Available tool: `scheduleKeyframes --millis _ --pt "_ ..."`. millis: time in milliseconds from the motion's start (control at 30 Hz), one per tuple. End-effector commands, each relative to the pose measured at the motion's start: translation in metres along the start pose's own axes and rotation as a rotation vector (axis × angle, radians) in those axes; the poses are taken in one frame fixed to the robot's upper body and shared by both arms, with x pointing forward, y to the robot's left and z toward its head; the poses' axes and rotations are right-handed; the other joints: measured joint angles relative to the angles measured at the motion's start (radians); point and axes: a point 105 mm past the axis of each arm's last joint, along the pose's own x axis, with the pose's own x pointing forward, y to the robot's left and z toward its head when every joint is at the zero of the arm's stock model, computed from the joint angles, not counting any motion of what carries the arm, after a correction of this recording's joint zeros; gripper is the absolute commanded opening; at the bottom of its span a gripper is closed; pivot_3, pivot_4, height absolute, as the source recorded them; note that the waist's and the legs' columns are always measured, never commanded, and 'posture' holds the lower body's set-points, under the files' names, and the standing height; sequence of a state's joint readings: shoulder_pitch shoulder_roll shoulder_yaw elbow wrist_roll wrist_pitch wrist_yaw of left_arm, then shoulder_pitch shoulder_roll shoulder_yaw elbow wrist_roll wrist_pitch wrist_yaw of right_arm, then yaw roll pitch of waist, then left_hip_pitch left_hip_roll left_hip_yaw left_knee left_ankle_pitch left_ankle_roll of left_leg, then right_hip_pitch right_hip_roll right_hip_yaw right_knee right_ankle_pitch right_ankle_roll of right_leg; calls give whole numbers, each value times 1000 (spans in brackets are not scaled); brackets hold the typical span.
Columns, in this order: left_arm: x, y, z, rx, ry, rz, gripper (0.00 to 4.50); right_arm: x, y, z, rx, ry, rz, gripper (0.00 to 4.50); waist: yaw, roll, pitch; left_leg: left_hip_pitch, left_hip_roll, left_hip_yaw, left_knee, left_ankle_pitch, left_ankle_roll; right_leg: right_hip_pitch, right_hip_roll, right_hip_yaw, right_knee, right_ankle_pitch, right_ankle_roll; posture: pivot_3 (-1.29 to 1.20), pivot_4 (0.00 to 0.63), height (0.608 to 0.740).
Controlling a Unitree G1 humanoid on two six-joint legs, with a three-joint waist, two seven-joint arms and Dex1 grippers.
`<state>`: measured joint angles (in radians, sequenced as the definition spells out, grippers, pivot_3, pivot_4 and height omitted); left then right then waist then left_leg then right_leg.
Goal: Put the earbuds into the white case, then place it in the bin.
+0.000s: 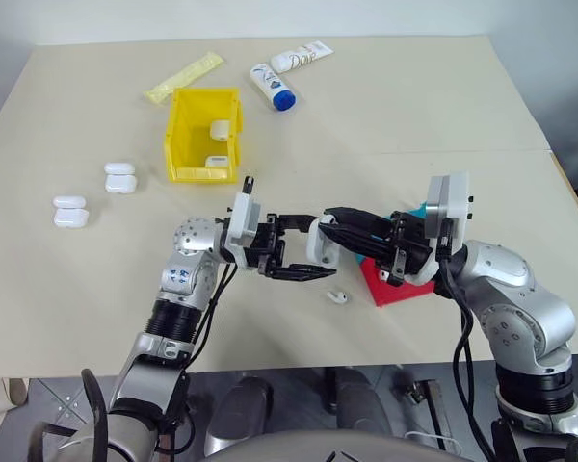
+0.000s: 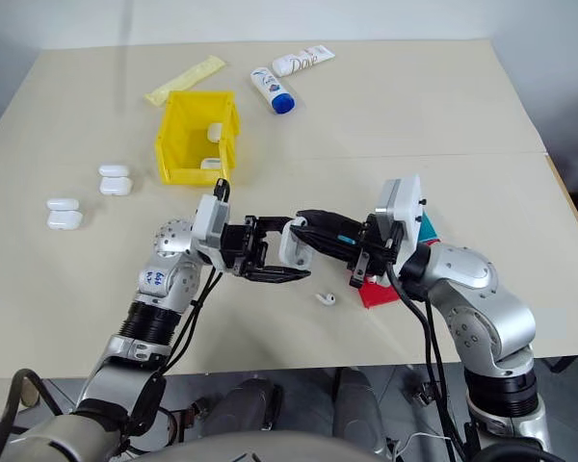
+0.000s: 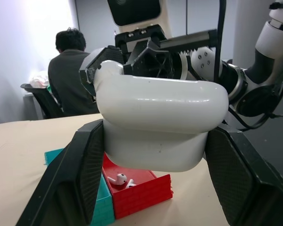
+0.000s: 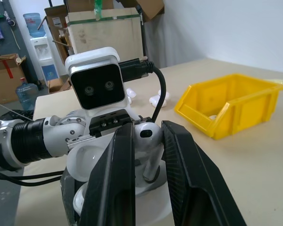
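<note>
The left gripper [image 1: 291, 258] clamps the glossy white rounded case [image 3: 160, 125], open; the right gripper [image 4: 148, 155] pinches a white stemmed earbud [image 4: 149, 141] into it. Transfer to the yellow plastic bin [image 1: 204, 135] remains.

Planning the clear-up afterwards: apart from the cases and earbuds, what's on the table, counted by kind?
Yellow bin: 1
Red tray: 1
Teal tray: 1
Tubes: 2, the white-and-blue tube and the Dove tube
Yellow packet: 1
Total: 6
</note>
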<state>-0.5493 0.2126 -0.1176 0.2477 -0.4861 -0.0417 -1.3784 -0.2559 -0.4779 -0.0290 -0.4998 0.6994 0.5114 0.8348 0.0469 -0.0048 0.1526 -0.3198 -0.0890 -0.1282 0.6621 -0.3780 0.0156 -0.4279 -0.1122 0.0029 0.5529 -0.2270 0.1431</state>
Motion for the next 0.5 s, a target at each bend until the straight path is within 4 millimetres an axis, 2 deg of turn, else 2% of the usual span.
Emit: scheduleKeyframes --millis 33,333,500 --pt "7 1 17 52 -47 -16 2810 1 -2 -4 -32 -1 5 467 0 0 0 0 0 0 0 0 0 0 0 0 0 0 0 0 150 740" --pt "8 4 24 52 -62 7 2810 -12 3 -26 -103 50 63 467 0 0 0 0 0 0 0 0 0 0 0 0 0 0 0 0 150 740" --pt "5 8 25 70 -57 22 2810 -19 5 -29 -136 95 106 467 0 0 0 0 0 0 0 0 0 0 0 0 0 0 0 0 150 740"
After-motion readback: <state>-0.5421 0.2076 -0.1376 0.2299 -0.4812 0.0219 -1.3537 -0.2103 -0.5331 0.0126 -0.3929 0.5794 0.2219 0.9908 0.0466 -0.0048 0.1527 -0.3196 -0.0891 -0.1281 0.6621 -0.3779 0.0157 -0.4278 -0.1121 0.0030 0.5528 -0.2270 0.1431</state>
